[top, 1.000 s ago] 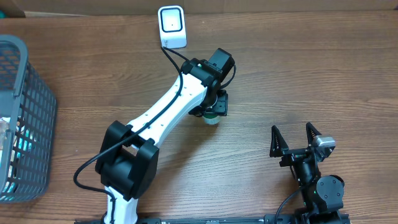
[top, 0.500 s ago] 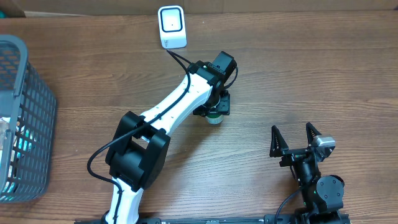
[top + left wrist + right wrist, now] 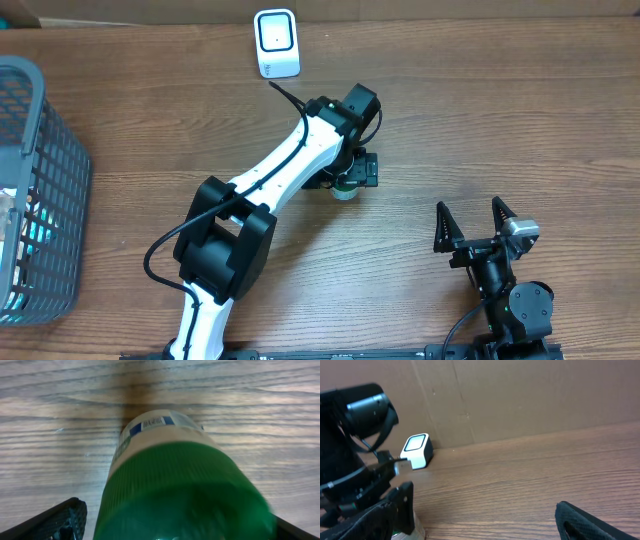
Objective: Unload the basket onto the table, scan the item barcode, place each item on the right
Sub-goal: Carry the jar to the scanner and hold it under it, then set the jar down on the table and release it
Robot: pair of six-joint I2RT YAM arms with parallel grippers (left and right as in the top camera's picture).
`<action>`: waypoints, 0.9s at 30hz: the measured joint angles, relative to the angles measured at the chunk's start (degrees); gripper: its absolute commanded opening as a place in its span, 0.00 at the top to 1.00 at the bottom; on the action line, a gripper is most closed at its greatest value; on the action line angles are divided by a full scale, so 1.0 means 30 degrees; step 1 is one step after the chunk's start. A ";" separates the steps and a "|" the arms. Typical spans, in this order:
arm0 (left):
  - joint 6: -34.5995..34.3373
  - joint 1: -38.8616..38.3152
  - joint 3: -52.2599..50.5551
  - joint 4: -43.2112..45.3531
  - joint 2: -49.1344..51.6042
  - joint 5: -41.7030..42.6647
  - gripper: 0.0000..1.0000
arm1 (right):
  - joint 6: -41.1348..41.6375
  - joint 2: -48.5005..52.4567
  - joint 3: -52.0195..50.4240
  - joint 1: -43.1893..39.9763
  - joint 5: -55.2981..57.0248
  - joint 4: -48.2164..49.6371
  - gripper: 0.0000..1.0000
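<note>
A white bottle with a green cap (image 3: 344, 190) stands on the wooden table, right of the middle. In the left wrist view its green cap (image 3: 185, 495) fills the lower frame, and a barcode label (image 3: 152, 424) shows on the white body. My left gripper (image 3: 347, 178) hangs over the bottle, open, with its jaws on either side; the left finger (image 3: 65, 520) stands clear of the cap. The white scanner (image 3: 277, 43) sits at the table's back edge. My right gripper (image 3: 477, 226) rests open and empty at the front right.
A grey wire basket (image 3: 45, 150) holding items stands at the left edge. A cable (image 3: 285, 95) runs over the left arm. In the right wrist view, the scanner (image 3: 417, 450) sits against a cardboard wall (image 3: 530, 400).
My left gripper's jaws have spread apart around the bottle, letting it go. The left arm shifted slightly. The right arm has not moved.
</note>
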 measured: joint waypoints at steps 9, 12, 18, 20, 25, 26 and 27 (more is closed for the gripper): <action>0.1005 0.0000 0.4189 -0.3315 0.0007 -0.0007 0.00 | 0.0007 0.0000 0.0000 0.0007 0.0000 -0.0007 0.00; 0.1348 0.0000 0.5020 -0.4153 0.0015 -0.0022 0.00 | 0.0007 0.0000 0.0000 0.0007 -0.0007 -0.0015 0.00; 0.1515 0.0058 0.8320 -0.6462 0.0029 -0.0204 0.00 | 0.0015 0.0000 0.0000 0.0007 -0.0007 0.0007 0.00; 0.1647 0.0189 0.9355 -0.7366 0.0029 -0.0255 0.00 | 0.0015 0.0007 0.0000 0.0007 -0.0007 0.0007 0.00; 0.2069 0.0969 1.1577 -0.8837 0.0029 -0.0386 0.00 | 0.0022 0.0000 0.0000 0.0007 0.0000 0.0000 0.00; 0.2091 0.1144 1.1890 -0.9078 0.0029 -0.0430 0.00 | 0.0015 0.0000 0.0000 0.0007 -0.0007 -0.0007 0.00; 0.2149 0.1290 1.2167 -0.9326 0.0029 -0.0474 0.00 | 0.0007 0.0007 0.0000 0.0007 -0.0007 -0.0007 0.00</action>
